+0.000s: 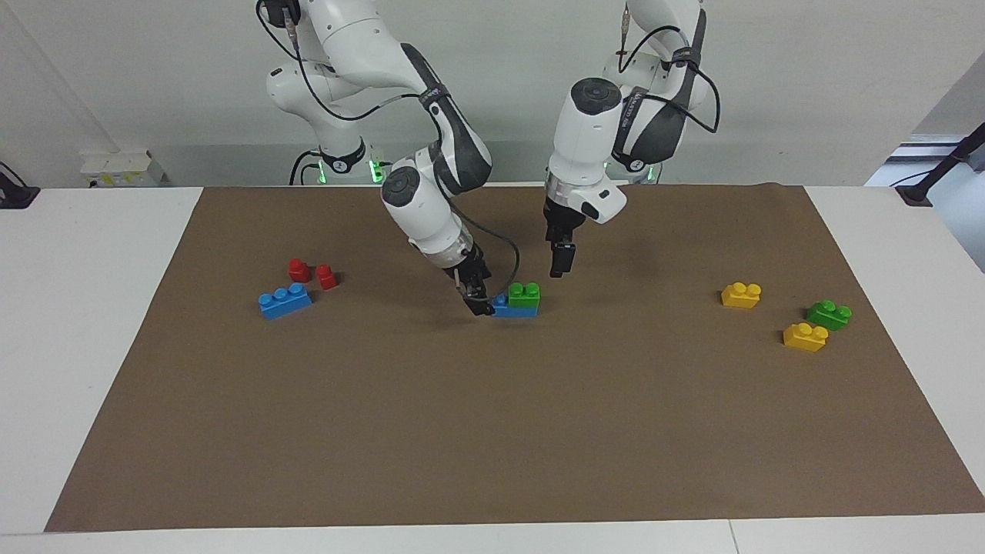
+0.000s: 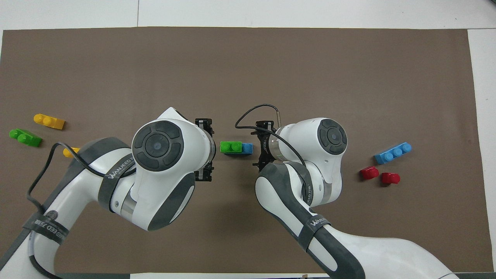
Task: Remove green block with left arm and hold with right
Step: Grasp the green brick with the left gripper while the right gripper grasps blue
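A green block (image 1: 524, 294) sits stacked on one end of a blue brick (image 1: 514, 310) in the middle of the brown mat; the pair also shows in the overhead view, green block (image 2: 230, 147) and blue brick (image 2: 247, 148). My right gripper (image 1: 482, 303) is open a little above the mat, beside the blue brick's bare end, and shows in the overhead view (image 2: 260, 150). My left gripper (image 1: 562, 263) hangs in the air just above and beside the green block, not touching it. In the overhead view its own wrist hides only part of it.
A second green block (image 1: 829, 314) and two yellow bricks (image 1: 741, 295) (image 1: 805, 337) lie toward the left arm's end. A longer blue brick (image 1: 285, 300) and two small red pieces (image 1: 299, 269) (image 1: 326, 276) lie toward the right arm's end.
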Controlling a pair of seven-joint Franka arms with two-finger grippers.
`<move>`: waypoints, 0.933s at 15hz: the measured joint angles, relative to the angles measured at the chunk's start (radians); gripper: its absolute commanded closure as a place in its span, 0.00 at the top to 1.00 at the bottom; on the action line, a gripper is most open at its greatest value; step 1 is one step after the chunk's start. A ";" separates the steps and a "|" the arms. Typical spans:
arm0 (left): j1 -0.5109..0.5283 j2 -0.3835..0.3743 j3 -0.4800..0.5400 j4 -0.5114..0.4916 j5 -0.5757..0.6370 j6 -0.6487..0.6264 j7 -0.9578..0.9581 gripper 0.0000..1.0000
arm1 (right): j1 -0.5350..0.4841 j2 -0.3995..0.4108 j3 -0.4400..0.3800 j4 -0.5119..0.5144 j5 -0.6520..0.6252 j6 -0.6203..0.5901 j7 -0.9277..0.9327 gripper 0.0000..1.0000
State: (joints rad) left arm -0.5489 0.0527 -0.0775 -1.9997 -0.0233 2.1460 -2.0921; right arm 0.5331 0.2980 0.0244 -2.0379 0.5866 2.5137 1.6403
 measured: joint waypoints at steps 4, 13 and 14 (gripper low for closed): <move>-0.024 0.048 0.001 -0.010 0.000 0.074 -0.052 1.00 | 0.022 0.034 0.000 -0.003 0.028 0.066 0.000 0.97; -0.024 0.098 0.009 -0.010 0.001 0.126 -0.138 1.00 | 0.036 0.073 -0.002 -0.003 0.031 0.123 0.000 0.11; -0.024 0.102 0.009 -0.010 0.001 0.135 -0.146 1.00 | 0.033 0.074 -0.006 -0.003 0.044 0.123 0.000 0.00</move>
State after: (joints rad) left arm -0.5728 0.1544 -0.0687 -2.0098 -0.0223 2.2811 -2.2377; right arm 0.5664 0.3716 0.0183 -2.0407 0.6305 2.6368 1.6404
